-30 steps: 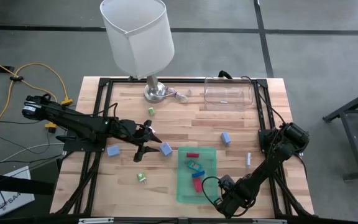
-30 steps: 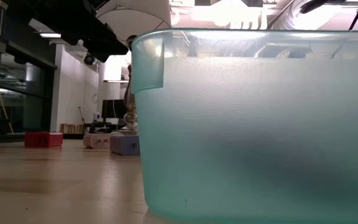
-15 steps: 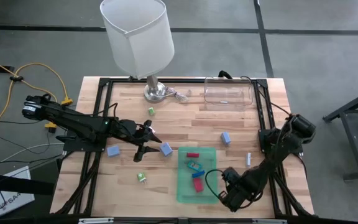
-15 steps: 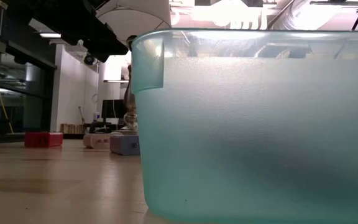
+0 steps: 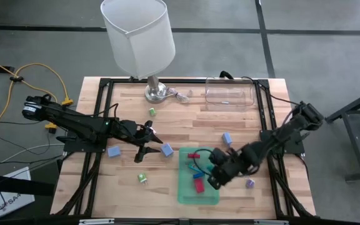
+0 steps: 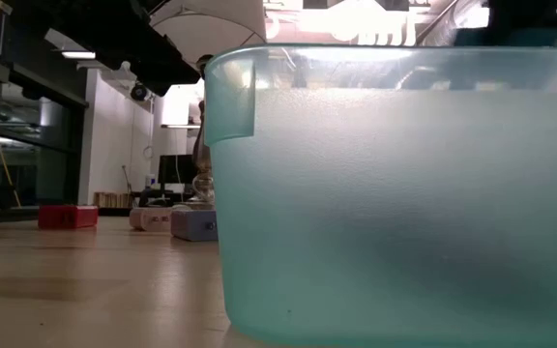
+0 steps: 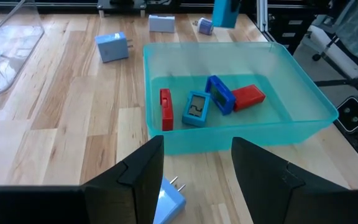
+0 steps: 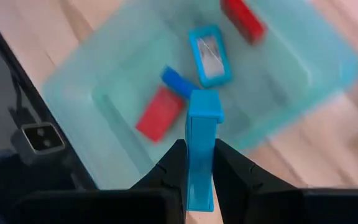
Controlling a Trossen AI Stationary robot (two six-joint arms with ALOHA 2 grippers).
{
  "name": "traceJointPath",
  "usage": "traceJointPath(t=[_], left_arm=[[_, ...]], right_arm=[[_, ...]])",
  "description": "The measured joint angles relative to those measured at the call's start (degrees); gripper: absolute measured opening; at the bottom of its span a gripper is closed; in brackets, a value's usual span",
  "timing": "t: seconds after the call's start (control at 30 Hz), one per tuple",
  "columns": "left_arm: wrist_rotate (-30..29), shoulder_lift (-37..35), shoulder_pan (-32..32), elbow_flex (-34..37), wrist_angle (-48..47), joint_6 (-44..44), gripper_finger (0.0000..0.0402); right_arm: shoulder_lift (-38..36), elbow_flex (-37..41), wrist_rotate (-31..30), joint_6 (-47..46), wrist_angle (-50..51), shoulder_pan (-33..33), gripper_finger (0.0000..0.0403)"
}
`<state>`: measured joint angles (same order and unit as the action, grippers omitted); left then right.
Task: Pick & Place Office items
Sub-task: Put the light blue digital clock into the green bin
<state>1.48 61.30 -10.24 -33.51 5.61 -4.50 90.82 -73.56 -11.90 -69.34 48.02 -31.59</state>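
Two arms over one wooden table (image 5: 192, 128), listed from the left side across.

Left gripper (image 5: 147, 145): halted above the boards left of centre, fingers (image 7: 143, 171) spread apart, nothing between them. A pale blue plug block (image 5: 167, 150) lies on the wood just beside its tips; in the left wrist view the same block shows at the fingertips with two prongs pointing out.

Loose office items on the left half: a pale blue block (image 5: 113, 152) near the left frame rail; a small green piece (image 5: 142, 178) toward the near edge; another green piece (image 5: 151, 112) close to the lamp base (image 5: 156, 93).

Green tray (image 5: 183, 190): translucent, near edge of the table, centre. Inside it lie a red stick (image 5: 194, 155), a teal-framed piece (image 7: 196, 109), a blue clip (image 7: 219, 95) and a red block (image 5: 199, 185).

Right gripper (image 5: 214, 175): above the tray's right part, fingers (image 8: 174, 168) pressed onto a bright blue block (image 8: 202, 147), which stands up between them.

Right half of the table: a pale blue block (image 5: 227, 139) on bare wood, well behind the tray; a small purple piece (image 5: 250, 183) right of the tray; a clear container (image 5: 230, 92) at the far edge.
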Motion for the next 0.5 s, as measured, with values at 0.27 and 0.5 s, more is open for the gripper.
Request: traceJointPath(t=[0.27, 0.5], left_arm=[[0.0, 0.0, 0.0, 0.0, 0.0, 0.0, 0.0184], [0.0, 0.0, 0.0, 0.0, 0.2, 0.0, 0.0184]], right_arm=[[1.9, 0.0, 0.7, 13.5, -3.0, 8.9, 0.0045], [6.0, 0.0, 5.0, 16.1, -2.9, 12.6, 0.0045]])
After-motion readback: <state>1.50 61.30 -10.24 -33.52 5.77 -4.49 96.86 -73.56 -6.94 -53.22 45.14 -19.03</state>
